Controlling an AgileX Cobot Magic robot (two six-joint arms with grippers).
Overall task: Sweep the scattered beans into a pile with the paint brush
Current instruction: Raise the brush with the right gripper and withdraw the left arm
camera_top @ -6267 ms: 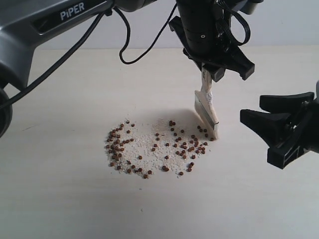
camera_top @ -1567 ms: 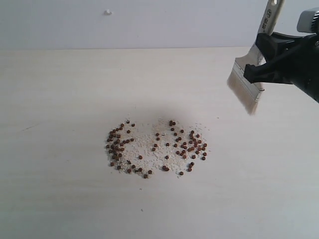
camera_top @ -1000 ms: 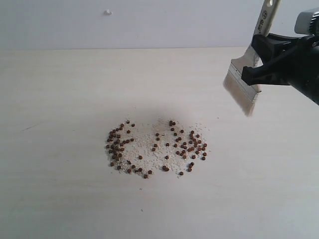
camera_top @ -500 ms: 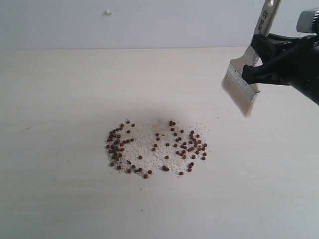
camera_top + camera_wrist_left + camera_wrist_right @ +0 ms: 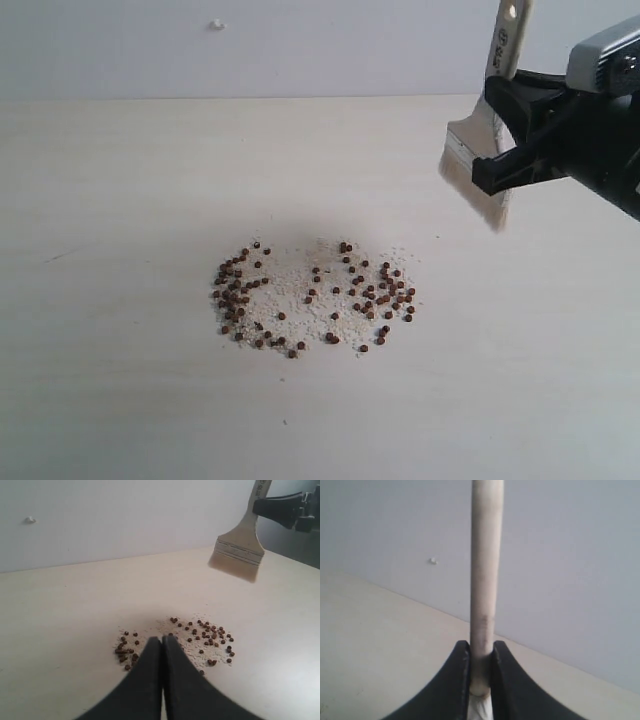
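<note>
Landmark for this record: the beans (image 5: pixel 312 298).

**Beans.** Reddish-brown and small, they lie loose on the pale table (image 5: pixel 120 200) in a rough oval patch. They are mixed with whitish crumbs (image 5: pixel 290 285). In the exterior view the beans are thicker at the left and right ends of the patch and thin in the middle, where the crumbs show most. The left wrist view (image 5: pixel 200 637) shows the same spread.

**Paint brush.** The paint brush (image 5: pixel 468 145) is well apart from the beans, up and to the right of them in the exterior view. It stands nearly upright, handle uppermost, with the bristles pointing down and slanted slightly. It touches no bean. In the left wrist view the brush (image 5: pixel 237 550) appears raised off the table beyond the beans.

**Right gripper.** The right gripper (image 5: pixel 500 135) is also to the right of the beans and well apart from them. Its black fingers clamp the brush low on the handle, just above the ferrule. The right wrist view confirms this: the gripper (image 5: pixel 481 665) has both fingers pressed against the cream handle (image 5: pixel 487 570), one on each side.

**Left gripper.** In the left wrist view the left gripper (image 5: pixel 161 650) has its fingers pressed together, with nothing between them. The tips overlap the near edge of the beans in that view. Its height above the beans cannot be told.
</note>
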